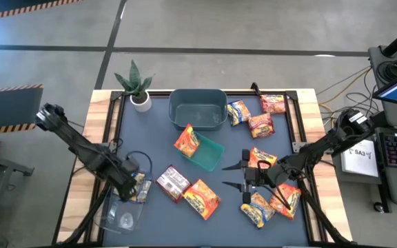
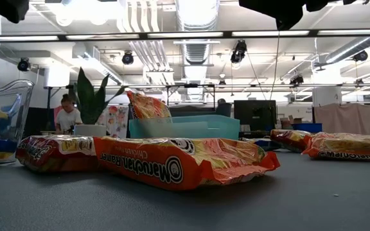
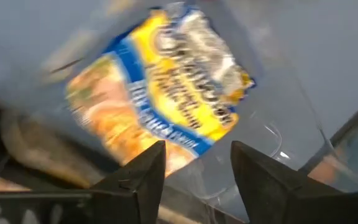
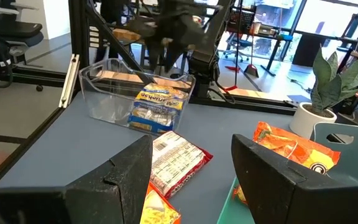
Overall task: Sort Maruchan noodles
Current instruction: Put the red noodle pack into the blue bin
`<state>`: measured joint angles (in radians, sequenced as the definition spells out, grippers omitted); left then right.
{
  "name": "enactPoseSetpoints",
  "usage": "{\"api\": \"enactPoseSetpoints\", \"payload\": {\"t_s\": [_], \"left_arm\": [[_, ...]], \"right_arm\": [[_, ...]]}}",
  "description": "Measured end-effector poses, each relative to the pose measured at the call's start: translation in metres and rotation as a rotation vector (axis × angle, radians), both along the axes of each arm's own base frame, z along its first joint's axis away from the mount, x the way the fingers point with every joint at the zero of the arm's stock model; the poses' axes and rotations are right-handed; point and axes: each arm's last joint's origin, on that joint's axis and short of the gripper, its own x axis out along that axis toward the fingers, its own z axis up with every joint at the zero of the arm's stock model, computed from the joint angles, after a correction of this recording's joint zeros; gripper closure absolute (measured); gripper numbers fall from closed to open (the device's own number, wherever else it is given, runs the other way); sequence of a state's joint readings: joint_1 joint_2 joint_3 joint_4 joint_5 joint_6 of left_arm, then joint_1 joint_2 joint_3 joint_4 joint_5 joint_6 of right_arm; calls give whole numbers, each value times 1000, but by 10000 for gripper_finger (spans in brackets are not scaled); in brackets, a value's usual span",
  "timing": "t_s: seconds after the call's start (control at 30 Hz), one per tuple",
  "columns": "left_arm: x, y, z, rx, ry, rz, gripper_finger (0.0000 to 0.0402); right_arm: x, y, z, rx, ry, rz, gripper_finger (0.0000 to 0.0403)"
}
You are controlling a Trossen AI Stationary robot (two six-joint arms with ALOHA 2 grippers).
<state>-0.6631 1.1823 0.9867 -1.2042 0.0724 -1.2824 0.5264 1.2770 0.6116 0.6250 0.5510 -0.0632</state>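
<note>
the left gripper (image 3: pixel 194 168) is hanging open over the clear plastic bin (image 4: pixel 104 93) at the table's near left corner, and the yellow-and-blue ramen packet (image 3: pixel 160 99) is lying free just beyond its fingertips, leaning inside that bin. the right gripper (image 1: pixel 243 176) is hovering open near mid-table, holding nothing, with orange packets (image 1: pixel 266 203) sitting close beside it and a dark red packet (image 1: pixel 173 182) lying further left.
</note>
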Motion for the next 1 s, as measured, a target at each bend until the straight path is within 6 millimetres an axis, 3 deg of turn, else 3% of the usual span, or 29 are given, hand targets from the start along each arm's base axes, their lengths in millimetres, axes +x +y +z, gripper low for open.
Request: {"api": "enactPoseSetpoints", "payload": {"t_s": [0.13,0.33,0.43,0.73,1.0], "left_arm": [[21,-18,-25,40,41,-156,291],[30,-25,-55,195,202,-208,387],[33,-27,-59,206,192,-206,393],[41,-32,-57,171,90,-195,400],[47,-33,-26,195,-49,-179,401]], "right_arm": [[1,-2,0,-5,0,-6,195],[2,-4,0,-8,1,-15,195],[2,-4,0,-8,1,-14,195],[3,-7,0,-15,1,-26,195],[3,-7,0,-11,1,-25,195]]}}
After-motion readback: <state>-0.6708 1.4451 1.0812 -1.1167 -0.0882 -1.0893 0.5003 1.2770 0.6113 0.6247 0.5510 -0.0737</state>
